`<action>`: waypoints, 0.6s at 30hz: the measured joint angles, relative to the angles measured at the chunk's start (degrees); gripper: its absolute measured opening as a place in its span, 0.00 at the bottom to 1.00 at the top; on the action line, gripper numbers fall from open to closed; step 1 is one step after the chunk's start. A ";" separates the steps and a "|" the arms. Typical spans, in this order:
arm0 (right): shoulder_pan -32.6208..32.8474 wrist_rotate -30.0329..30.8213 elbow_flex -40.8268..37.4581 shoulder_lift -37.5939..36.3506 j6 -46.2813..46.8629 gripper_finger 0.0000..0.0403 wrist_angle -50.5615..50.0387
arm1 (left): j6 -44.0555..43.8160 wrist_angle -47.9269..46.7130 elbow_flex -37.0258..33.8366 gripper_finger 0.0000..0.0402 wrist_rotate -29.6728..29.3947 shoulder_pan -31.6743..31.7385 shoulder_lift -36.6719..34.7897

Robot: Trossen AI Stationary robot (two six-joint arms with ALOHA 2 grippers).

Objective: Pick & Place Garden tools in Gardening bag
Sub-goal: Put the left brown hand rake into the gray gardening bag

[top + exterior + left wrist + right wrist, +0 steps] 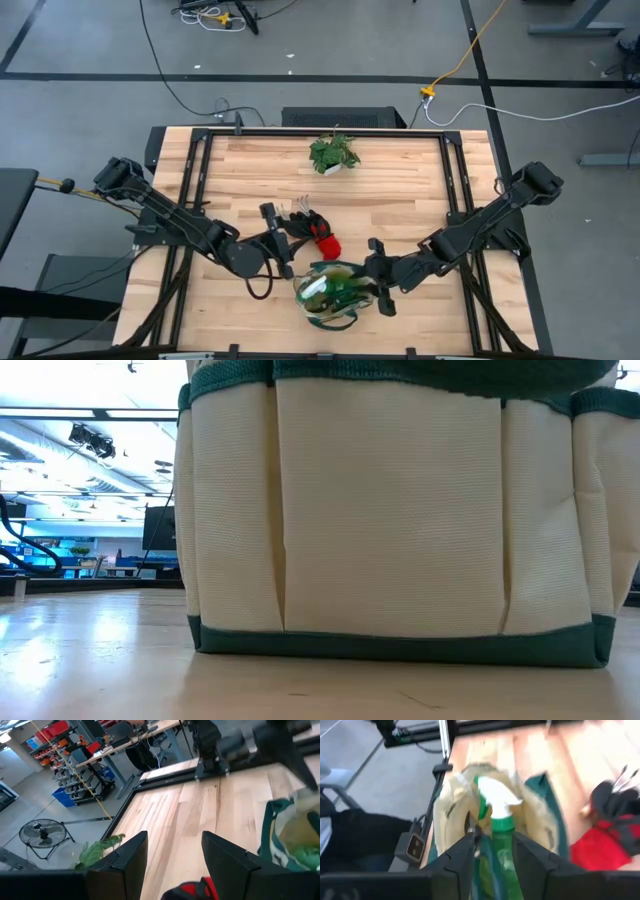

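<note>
The beige gardening bag (330, 292) with green trim stands near the table's front edge and fills the low view (390, 510). My right gripper (378, 285) is at its right rim, still closing, near the green spray bottle (496, 815) with the white nozzle, which stands inside the bag (451, 810). The red-and-black gloves (320, 238) lie just behind the bag, with the metal rake prongs (300, 207) beside them. My left gripper (285, 248) is open and empty just left of the gloves (192, 891). I cannot pick out the shears. My right gripper has the green fabric at the bag's rim between its two part-open fingers, one on each side. The fingers slant down into the bag's opening from the table's right. The bottle stands nozzle up inside the bag; its lower end is hidden.
A leafy potted plant (335, 153) stands at the table's far middle and shows in the left wrist view (97, 851). Bare wood lies between the plant and the gloves. Black frame rails run along the table's sides.
</note>
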 joint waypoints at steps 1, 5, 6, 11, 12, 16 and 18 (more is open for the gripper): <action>0.00 0.70 0.00 -0.57 -0.29 0.31 0.06 | -0.77 -0.73 0.00 0.48 0.06 0.00 0.00; -0.58 1.59 0.00 -2.05 -1.20 0.29 0.03 | -1.12 -5.86 0.00 0.48 0.29 0.21 0.00; -0.76 1.61 0.00 -2.24 -1.20 0.28 0.04 | -1.23 -7.98 0.00 0.48 0.71 0.48 0.00; -1.65 1.73 0.00 -2.22 -1.59 0.29 0.16 | -7.43 -21.29 0.00 0.48 5.23 3.97 0.00; -1.81 1.74 0.00 -2.22 -1.57 0.29 0.18 | -9.09 -24.08 0.00 0.48 6.56 5.01 0.00; -2.18 1.72 0.00 -2.22 -1.61 0.29 0.66 | -14.02 -33.43 0.00 0.48 10.99 9.35 0.00; -2.16 1.71 0.00 -2.22 -1.61 0.29 0.80 | -14.36 -36.60 0.00 0.48 14.95 11.68 0.00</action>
